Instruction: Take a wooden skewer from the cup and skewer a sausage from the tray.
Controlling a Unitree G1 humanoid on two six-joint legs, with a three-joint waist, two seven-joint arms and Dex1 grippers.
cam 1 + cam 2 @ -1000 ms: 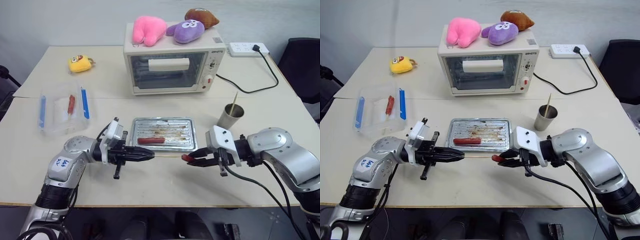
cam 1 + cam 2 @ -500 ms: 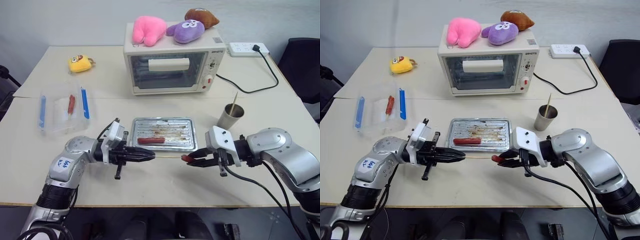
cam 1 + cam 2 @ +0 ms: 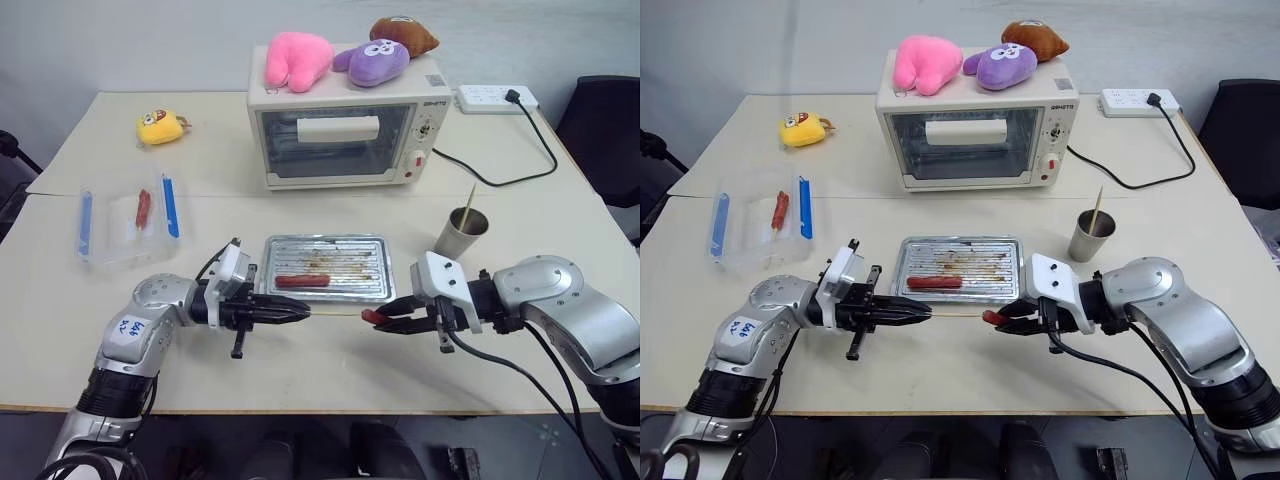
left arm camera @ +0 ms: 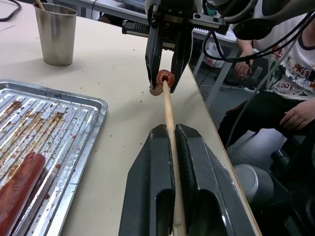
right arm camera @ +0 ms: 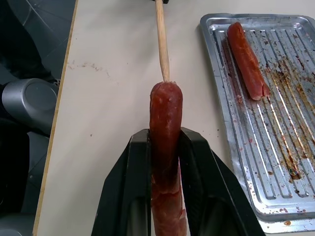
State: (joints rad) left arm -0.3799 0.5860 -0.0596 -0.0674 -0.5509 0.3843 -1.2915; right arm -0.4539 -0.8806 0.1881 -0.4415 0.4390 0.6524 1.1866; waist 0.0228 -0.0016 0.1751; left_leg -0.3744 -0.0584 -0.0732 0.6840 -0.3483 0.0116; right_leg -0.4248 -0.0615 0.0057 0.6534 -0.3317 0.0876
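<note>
My left gripper (image 4: 173, 162) has its fingers clamped on the wooden skewer (image 4: 169, 118), whose tip meets the end of the sausage (image 5: 166, 147) pinched in my right gripper (image 5: 166, 162), just in front of the tray (image 3: 372, 289) over the counter (image 3: 330, 360).

Flat rectangular silver metal baking tray (image 3: 325, 268) sits mid-frame on the pale surface (image 3: 300, 370); white toaster oven (image 3: 345, 125) behind it, small silver-grey metal cup (image 3: 461, 232) right, clear plastic box (image 3: 125, 220) left

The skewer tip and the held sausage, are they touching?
Touching. Right wrist view shows the wooden skewer tip meeting the end of the sausage in the right claw.
</note>
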